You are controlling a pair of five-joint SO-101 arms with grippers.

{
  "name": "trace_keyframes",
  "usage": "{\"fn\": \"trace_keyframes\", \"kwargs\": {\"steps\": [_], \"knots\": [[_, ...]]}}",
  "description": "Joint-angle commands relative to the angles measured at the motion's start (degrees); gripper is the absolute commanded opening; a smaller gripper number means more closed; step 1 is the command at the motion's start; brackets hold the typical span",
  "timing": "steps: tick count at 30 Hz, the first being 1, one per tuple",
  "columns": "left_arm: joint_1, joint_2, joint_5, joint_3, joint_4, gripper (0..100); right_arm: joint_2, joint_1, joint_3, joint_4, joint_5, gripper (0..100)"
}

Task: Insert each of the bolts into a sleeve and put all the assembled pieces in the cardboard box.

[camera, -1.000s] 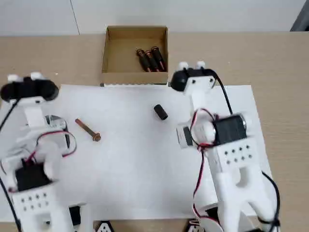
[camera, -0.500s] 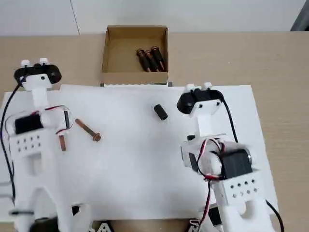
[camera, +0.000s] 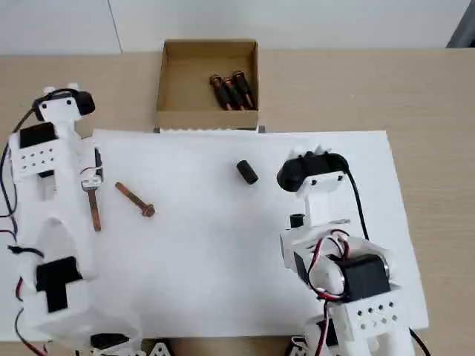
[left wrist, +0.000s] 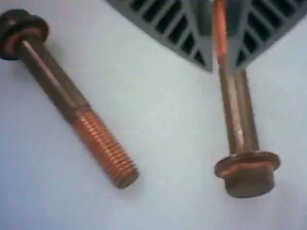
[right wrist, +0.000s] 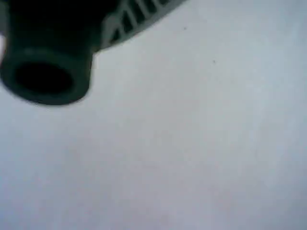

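Both arms have shifted: the right has drawn back from the box, and the left has swung forward. The left gripper is over a bolt that still lies on the paper. The right gripper pinches a sleeve. Another loose bolt and a spare sleeve lie on the paper, and three pieces sit in the box. Picking up the bolt seems to be in hand. Next, the bolt needs gripping and lifting.
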Motion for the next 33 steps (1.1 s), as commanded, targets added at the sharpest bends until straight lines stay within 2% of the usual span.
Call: {"fn": "trace_keyframes", "kwargs": {"steps": [1, 15, 25, 33], "knots": [[-2.2, 1.8, -0.9, -4.4, 1.5, 6, -1.6, 0.1, -0.4, -1.5, -0.4, 0.3], [-2.7, 9.0, -3.4, -4.9, -0.9, 8, -1.6, 0.1, -0.4, -3.0, -0.1, 0.3], [-2.7, 11.3, -3.5, -4.6, -7.7, 8, -1.6, 0.1, -0.4, -3.0, 0.0, 0.3], [-2.7, 16.9, -3.5, -4.9, -9.1, 8, -1.6, 0.0, -0.4, -3.0, 0.0, 0.3]]}}
